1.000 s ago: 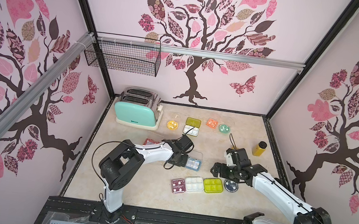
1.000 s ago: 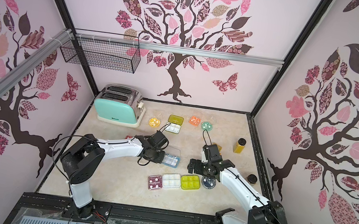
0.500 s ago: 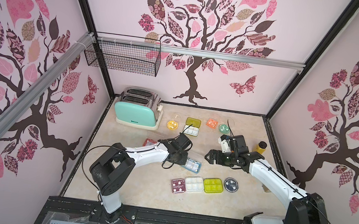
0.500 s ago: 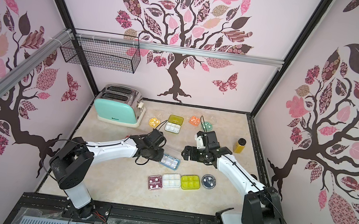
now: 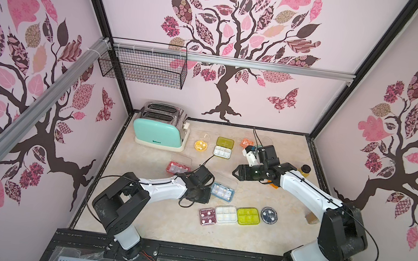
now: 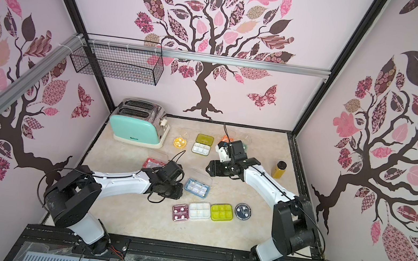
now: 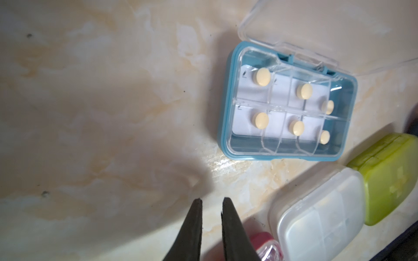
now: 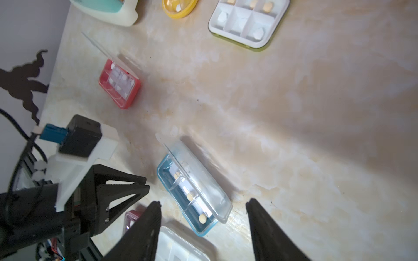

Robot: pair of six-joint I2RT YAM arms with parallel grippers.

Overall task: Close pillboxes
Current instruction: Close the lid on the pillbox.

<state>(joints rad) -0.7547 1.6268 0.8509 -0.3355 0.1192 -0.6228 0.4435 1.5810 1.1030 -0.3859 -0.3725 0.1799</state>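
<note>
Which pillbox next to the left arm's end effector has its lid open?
The blue pillbox: its clear lid is swung back, baring six pale pills. The white pillbox and yellow-green pillbox beside it are shut.

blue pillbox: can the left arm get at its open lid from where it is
Probably yes. The left gripper hangs close beside the blue pillbox, holding nothing, with bare table between. The clear lid stands open on the box's far side, so it may need to reach over.
</note>
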